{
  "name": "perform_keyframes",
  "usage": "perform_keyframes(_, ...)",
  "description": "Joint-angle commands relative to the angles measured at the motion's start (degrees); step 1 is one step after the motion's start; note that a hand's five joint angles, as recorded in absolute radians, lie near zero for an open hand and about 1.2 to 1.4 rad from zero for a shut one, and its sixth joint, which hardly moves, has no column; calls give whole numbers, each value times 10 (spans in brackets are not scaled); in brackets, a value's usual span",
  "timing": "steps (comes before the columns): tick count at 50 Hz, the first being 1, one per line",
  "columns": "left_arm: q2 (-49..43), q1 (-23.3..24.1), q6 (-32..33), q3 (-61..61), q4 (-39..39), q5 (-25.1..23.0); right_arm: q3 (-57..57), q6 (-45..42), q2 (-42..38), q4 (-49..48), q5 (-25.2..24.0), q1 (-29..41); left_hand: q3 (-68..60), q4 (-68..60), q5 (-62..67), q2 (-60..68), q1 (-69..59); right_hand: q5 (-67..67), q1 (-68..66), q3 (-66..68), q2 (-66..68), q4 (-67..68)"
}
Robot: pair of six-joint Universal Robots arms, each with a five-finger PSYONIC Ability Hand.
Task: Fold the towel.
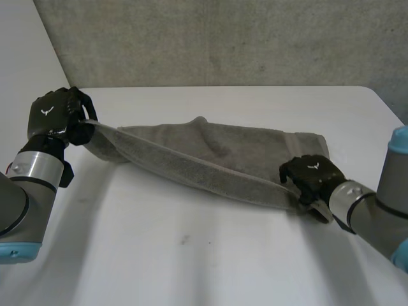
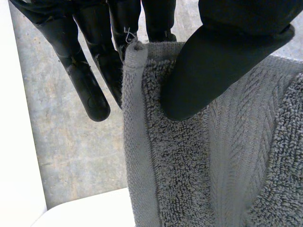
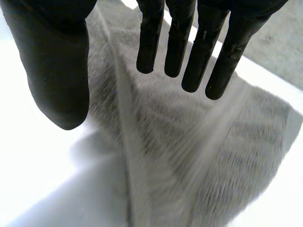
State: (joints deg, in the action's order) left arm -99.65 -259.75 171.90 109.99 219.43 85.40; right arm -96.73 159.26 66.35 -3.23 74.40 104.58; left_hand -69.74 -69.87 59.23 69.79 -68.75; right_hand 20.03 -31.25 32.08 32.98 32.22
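A grey towel [image 1: 217, 159] lies across the middle of the white table [image 1: 191, 255], its near edge stretched in a raised band between my two hands. My left hand [image 1: 57, 115] holds the towel's left corner up off the table. In the left wrist view the thumb [image 2: 222, 61] pinches that corner [image 2: 142, 94] against the fingers. My right hand [image 1: 312, 175] is at the towel's near right corner. In the right wrist view its fingers [image 3: 177, 42] are straight and spread from the thumb, and the towel [image 3: 189, 156] hangs just below them, not gripped.
A grey wall [image 1: 223, 38] runs behind the table's far edge. Bare white tabletop lies in front of the towel and to the far side of it.
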Motion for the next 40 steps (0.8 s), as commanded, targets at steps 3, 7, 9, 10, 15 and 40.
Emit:
perform_keyframes(3, 2, -15, -1, 0, 0, 0, -81, 23, 17, -57, 33, -29, -103, -101, 108, 102, -113, -1, 13, -21, -31, -23)
perform_keyframes(7, 3, -24, -1, 0, 0, 0, -113, 23, 34, -123, 36, -44, -103, -101, 108, 102, -113, 14, -2, -6, -15, -8)
perform_keyframes(9, 4, -30, -2, -2, 0, 0, -115, 21, 32, -142, 45, -52, -103, -101, 108, 102, -113, 21, -9, 0, -9, -1)
perform_keyframes(10, 4, -30, -2, -2, 0, 0, -115, 20, 29, -155, 55, -60, -103, -101, 108, 102, -113, 26, -14, 5, -4, 4)
perform_keyframes(15, 5, -39, -2, -3, 0, 0, -103, 17, 25, -158, 72, -110, -103, -101, 108, 102, -113, 60, -47, 39, 30, 38)
perform_keyframes(40, 3, -41, -1, 4, -1, 0, -87, 44, 22, -74, 15, -143, -103, -101, 108, 102, -113, 227, -215, 207, 198, 206)
